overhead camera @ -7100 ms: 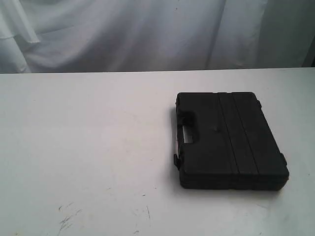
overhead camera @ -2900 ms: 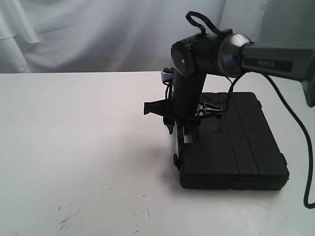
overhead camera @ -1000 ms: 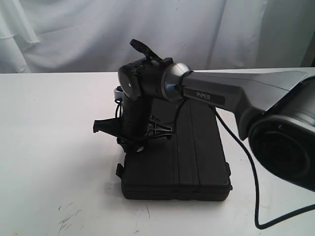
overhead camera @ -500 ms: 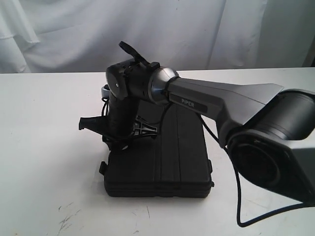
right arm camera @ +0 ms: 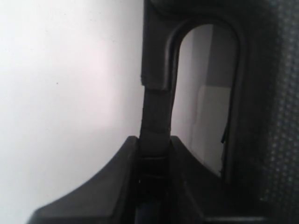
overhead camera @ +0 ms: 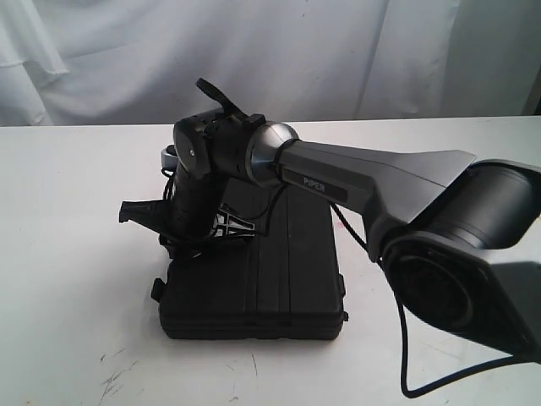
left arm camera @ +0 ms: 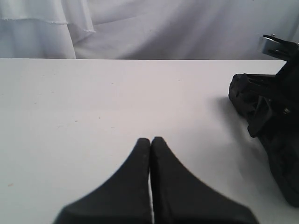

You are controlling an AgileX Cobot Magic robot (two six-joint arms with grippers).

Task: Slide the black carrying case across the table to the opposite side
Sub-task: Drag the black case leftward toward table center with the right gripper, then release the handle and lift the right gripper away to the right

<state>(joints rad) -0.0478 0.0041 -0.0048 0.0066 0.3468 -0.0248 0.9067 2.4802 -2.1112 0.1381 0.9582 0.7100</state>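
The flat black case (overhead camera: 279,279) lies on the white table (overhead camera: 76,211), left of the middle in the exterior view. The right arm reaches across from the right, and my right gripper (overhead camera: 179,241) points down at the case's left edge. In the right wrist view my right gripper (right arm camera: 153,142) is shut on the bar of the case's handle (right arm camera: 156,107), with the cut-out (right arm camera: 205,93) beside it. My left gripper (left arm camera: 151,140) is shut and empty over bare table. The case's end (left arm camera: 280,154) shows at the edge of that view, apart from it.
White cloth (overhead camera: 254,59) hangs behind the table's far edge. Dark scratches (overhead camera: 114,376) mark the tabletop near its front edge. A black cable (overhead camera: 423,372) loops down from the right arm at the right.
The right arm has dragged the case leftward across the table by its handle, a little further than half a second ago.
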